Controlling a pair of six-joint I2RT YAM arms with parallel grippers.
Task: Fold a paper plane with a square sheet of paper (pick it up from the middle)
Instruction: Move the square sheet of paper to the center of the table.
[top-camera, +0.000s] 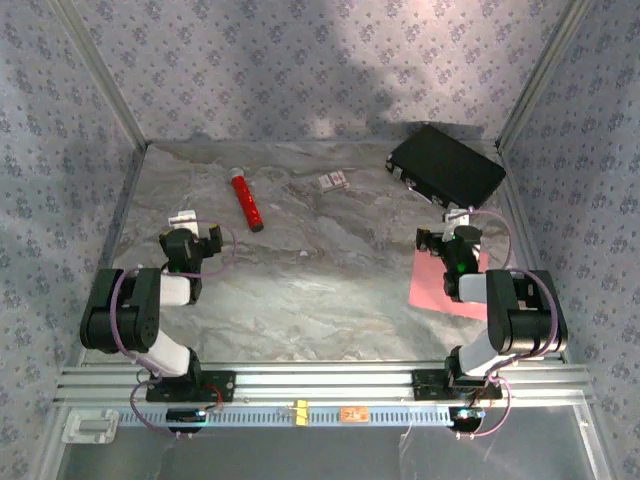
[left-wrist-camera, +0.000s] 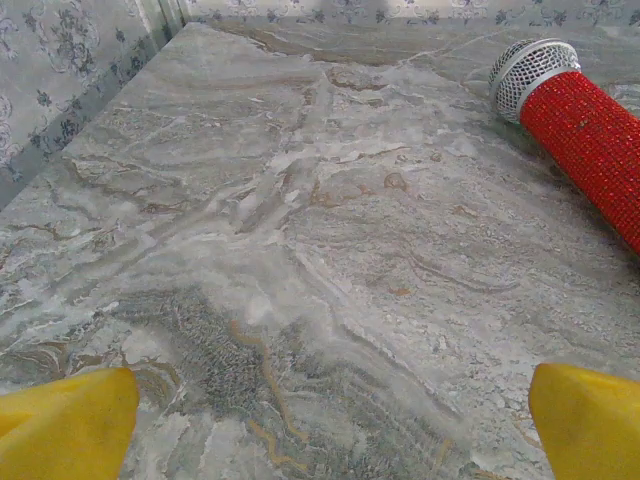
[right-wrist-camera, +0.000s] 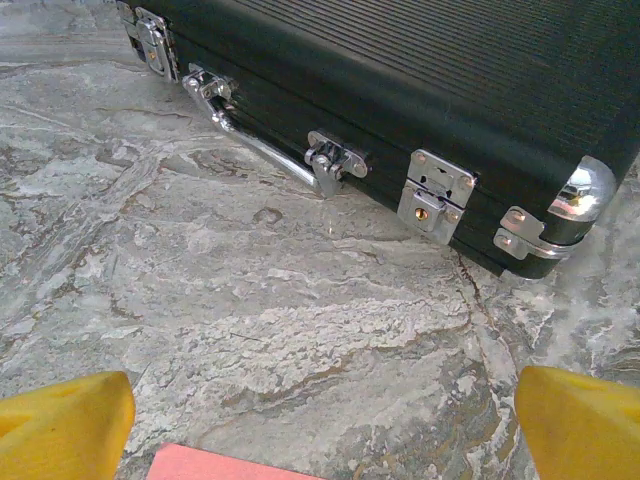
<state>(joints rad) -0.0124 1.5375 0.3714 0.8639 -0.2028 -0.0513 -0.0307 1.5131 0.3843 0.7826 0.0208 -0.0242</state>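
Step in hand: as I judge it, the very start, which is lifting the sheet by its middle. It lies flat, and I can make out no crease.
Sheet: the pink sheet (top-camera: 436, 290) is on the table (top-camera: 320, 300) at the right side, partly under the right arm's wrist and well apart from the left arm.
Right gripper: the right gripper (top-camera: 456, 216) is released, its fingers spread wide and empty. It hangs past the sheet's far edge, pointed at the black case (top-camera: 447, 165).
Left gripper: the left gripper (top-camera: 184, 217) is likewise released and empty, over bare table near the red microphone (top-camera: 247, 201).
How I'd do it: draw the right wrist back toward its base until pink fills the gap between the fingertips. Then come straight down on the middle and close gently so the paper buckles into a small ridge.
Risk: thin paper on a smooth top may slide or crumple rather than lift. Pinning a corner with the left gripper could help.
Overhead view: gives the sheet's outline and the small card (top-camera: 333, 181) between microphone and case. The fingertips are too small to judge.
Right wrist view: a thin strip of the sheet's far edge (right-wrist-camera: 235, 465) sits at the bottom between the yellow tips, so I'm ahead of my target. The case's latches and handle are plain here.
Left wrist view: the microphone's mesh head (left-wrist-camera: 530, 70), which overhead reads as a pale end.
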